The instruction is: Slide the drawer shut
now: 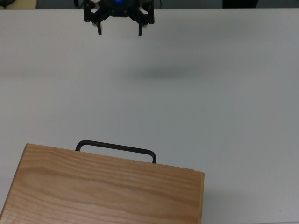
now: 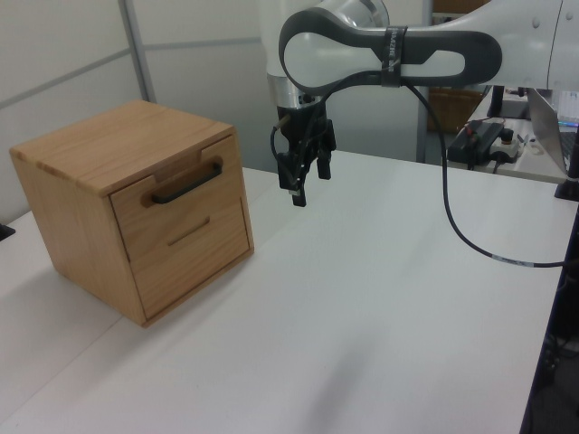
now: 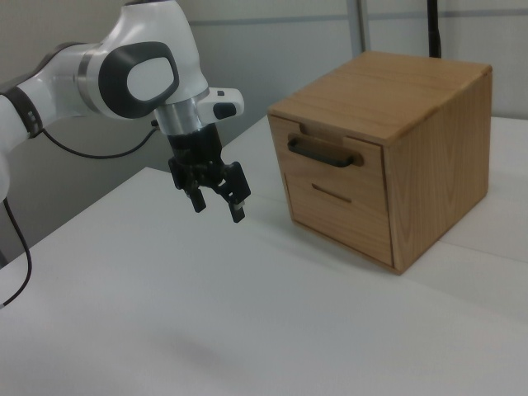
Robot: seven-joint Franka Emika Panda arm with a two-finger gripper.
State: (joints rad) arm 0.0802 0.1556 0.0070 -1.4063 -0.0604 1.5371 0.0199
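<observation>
Above the white table (image 2: 380,298), the open gripper (image 3: 218,206) hangs well apart from the drawer (image 3: 332,157), which sits flush in its cabinet (image 3: 429,124).

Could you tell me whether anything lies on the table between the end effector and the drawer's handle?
Nothing: the top view shows only bare white table between the end effector and the handle.

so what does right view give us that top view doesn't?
Only the right view: the drawer front, sitting flush in the cabinet, a lower panel below it, and the white arm.

Only the top view: the cabinet top from straight above, and the handle's bar standing out past the front edge.

Both: the open, empty end effector, well clear of the handle, over the white table.
</observation>
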